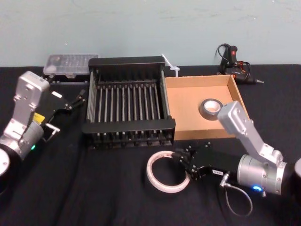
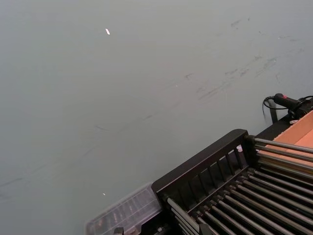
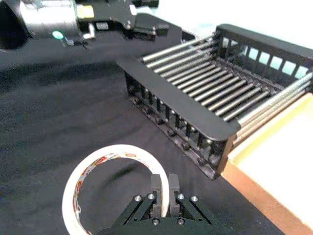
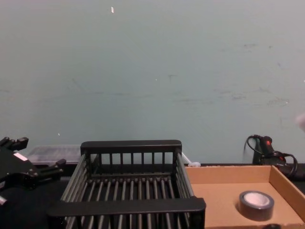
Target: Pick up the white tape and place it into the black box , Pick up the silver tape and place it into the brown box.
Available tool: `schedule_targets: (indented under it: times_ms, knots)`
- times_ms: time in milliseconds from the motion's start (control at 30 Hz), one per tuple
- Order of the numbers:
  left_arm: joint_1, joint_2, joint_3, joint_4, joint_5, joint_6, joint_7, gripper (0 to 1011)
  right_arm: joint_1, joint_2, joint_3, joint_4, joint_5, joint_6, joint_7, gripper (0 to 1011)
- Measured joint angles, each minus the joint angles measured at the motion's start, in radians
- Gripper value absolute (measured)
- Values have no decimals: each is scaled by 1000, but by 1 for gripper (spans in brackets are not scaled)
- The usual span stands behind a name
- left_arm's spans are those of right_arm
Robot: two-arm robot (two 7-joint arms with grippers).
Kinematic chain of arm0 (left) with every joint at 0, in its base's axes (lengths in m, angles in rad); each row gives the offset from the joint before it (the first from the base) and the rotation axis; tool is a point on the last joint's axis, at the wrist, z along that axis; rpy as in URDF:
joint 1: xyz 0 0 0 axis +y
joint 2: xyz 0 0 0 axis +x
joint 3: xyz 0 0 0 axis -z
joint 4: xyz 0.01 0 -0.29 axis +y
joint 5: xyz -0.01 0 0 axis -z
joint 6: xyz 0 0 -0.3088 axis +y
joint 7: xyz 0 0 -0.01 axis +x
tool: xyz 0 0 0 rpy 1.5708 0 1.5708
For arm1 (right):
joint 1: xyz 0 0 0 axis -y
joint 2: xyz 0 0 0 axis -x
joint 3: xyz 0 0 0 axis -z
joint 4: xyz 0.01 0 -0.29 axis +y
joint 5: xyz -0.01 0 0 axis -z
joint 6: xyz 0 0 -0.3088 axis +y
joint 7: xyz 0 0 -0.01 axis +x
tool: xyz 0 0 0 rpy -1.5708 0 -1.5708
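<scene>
The white tape [image 1: 165,171] [image 3: 98,169], a wide thin ring with red print inside, is held above the black cloth in front of the black box [image 1: 128,127] [image 3: 182,98] [image 4: 128,206]. My right gripper [image 1: 182,159] [image 3: 165,185] is raised at the ring's right side, fingers pinched together over its thin wall. The silver tape [image 1: 210,107] [image 4: 256,204] lies flat inside the brown box [image 1: 186,106] [image 4: 224,188], right of the crate. Left of the crate, my left gripper [image 1: 74,101] [image 4: 33,160] hovers open and holds nothing.
A clear plastic case [image 1: 70,64] [image 2: 128,211] sits behind the crate's left corner. A black glue gun with cable [image 1: 231,60] [image 4: 265,145] lies at the back right, near a small white piece [image 1: 171,68]. Black cloth covers the table; a pale wall stands behind.
</scene>
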State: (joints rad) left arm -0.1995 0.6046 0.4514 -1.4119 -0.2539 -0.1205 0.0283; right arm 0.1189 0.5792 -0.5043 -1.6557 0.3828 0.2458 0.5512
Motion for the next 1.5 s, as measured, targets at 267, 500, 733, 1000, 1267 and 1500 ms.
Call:
schedule_targets:
  times_ms: [267, 500, 733, 1000, 1267, 1500]
  knots:
    - [0, 0, 0, 0, 0, 0, 0, 1001, -8, 24, 10, -26, 52, -35, 24, 95]
    - [0, 0, 0, 0, 0, 0, 0, 1001, -17, 32, 21, -37, 80, -65, 6, 96]
    - [0, 0, 0, 0, 0, 0, 0, 1001, -27, 25, 48, -33, 116, -105, -18, 96]
    - [0, 0, 0, 0, 0, 0, 0, 1001, -33, 19, 80, -24, 143, -135, -47, 96]
    - [0, 0, 0, 0, 0, 0, 0, 1001, -32, 5, 104, -5, 157, -145, -75, 96]
    - [0, 0, 0, 0, 0, 0, 0, 1001, -12, -17, 113, 32, 169, -150, -83, 96]
